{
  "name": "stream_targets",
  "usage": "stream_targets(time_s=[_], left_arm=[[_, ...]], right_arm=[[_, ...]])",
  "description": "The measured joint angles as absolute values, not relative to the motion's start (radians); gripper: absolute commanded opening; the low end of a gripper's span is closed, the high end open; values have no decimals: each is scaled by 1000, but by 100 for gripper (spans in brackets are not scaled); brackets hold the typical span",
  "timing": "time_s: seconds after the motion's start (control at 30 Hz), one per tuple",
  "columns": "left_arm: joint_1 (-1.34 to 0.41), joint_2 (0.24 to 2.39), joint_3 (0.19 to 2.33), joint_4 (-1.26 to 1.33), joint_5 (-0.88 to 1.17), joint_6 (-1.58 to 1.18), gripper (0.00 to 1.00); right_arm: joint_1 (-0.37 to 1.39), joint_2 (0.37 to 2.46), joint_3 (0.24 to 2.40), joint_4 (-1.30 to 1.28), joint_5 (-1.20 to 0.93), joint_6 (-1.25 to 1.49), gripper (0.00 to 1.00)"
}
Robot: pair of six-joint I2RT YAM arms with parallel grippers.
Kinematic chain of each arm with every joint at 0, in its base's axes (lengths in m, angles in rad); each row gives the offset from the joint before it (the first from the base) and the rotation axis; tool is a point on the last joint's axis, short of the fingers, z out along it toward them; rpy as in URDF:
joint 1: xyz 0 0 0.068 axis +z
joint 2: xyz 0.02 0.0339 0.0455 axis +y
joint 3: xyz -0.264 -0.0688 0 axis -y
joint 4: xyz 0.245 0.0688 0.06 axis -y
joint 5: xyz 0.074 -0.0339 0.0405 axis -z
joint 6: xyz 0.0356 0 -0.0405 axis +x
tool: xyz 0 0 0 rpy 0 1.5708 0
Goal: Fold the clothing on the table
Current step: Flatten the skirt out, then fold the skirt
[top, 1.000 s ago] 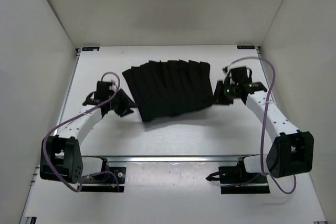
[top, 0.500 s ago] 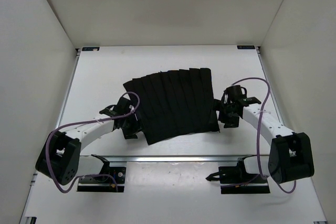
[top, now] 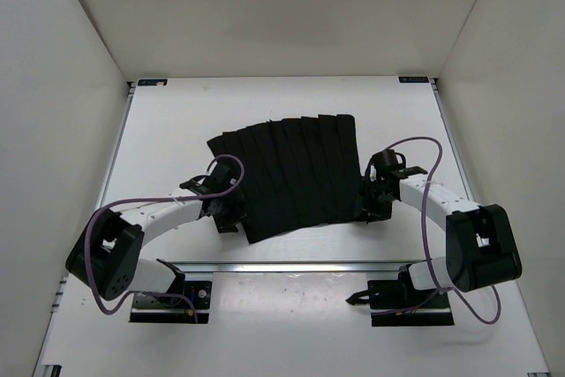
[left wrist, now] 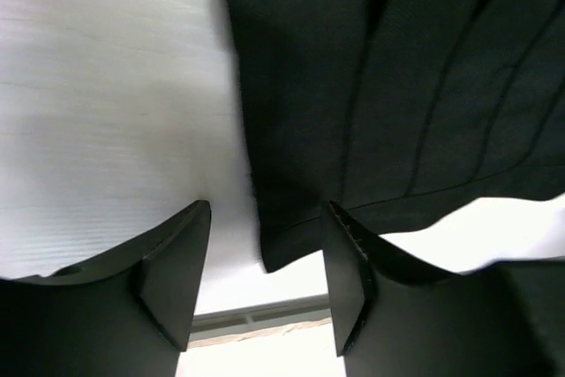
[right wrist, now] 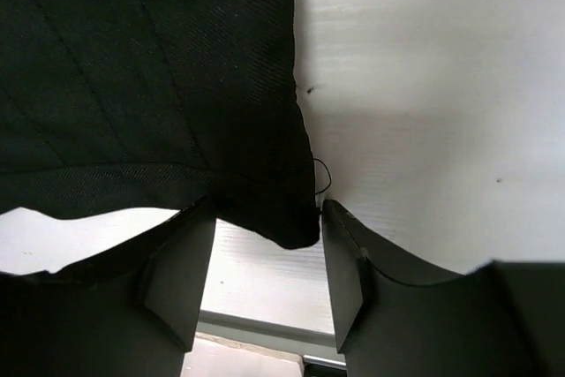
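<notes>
Pincers on both arms are seen with jaws apart: the left gripper (left wrist: 265,222) and the right gripper (right wrist: 267,216) each straddle a near corner of the cloth, and nothing is clamped. On the table (top: 177,121), the clothing (top: 291,174) is laid flat around the middle, with its pleats running away from the arm bases. Compared with a second ago, the garment has been drawn toward the bases and spread out longer. Both arms have been brought from its sides down to its near corners. Over the last half second the cloth has not shifted. The jaws have stayed open in that time. A straightening pull is judged to be finished and the fold itself not yet begun. Fresh grasps on the two near corners appear to be lined up.
</notes>
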State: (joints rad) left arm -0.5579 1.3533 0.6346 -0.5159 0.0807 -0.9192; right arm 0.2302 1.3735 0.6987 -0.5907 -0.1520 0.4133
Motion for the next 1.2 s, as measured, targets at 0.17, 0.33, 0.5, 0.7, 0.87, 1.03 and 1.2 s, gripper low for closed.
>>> stream_targets(time_s=[0.17, 0.33, 0.5, 0.7, 0.87, 1.03, 1.2], left_arm=[[-609, 1390, 640, -456, 89, -966, 27], [-616, 1430, 651, -427, 110, -978, 0], [-534, 1405, 657, -483, 124, -930, 0], [-353, 1231, 694, -606, 194, -835, 0], [-315, 1085, 665, -685, 227, -776, 0], [-335, 981, 545, -761, 290, -783, 0], [-276, 1064, 675, -839, 324, -759, 0]], right_arm=[[233, 1374, 690, -569, -163, 413, 18], [247, 1375, 680, -559, -178, 418, 0], [274, 1350, 709, -609, -193, 413, 0], [281, 1207, 835, -722, -266, 392, 0], [348, 1053, 788, -780, -294, 416, 0], [394, 944, 693, -874, -333, 468, 0], [342, 1030, 850, -947, -368, 450, 0]])
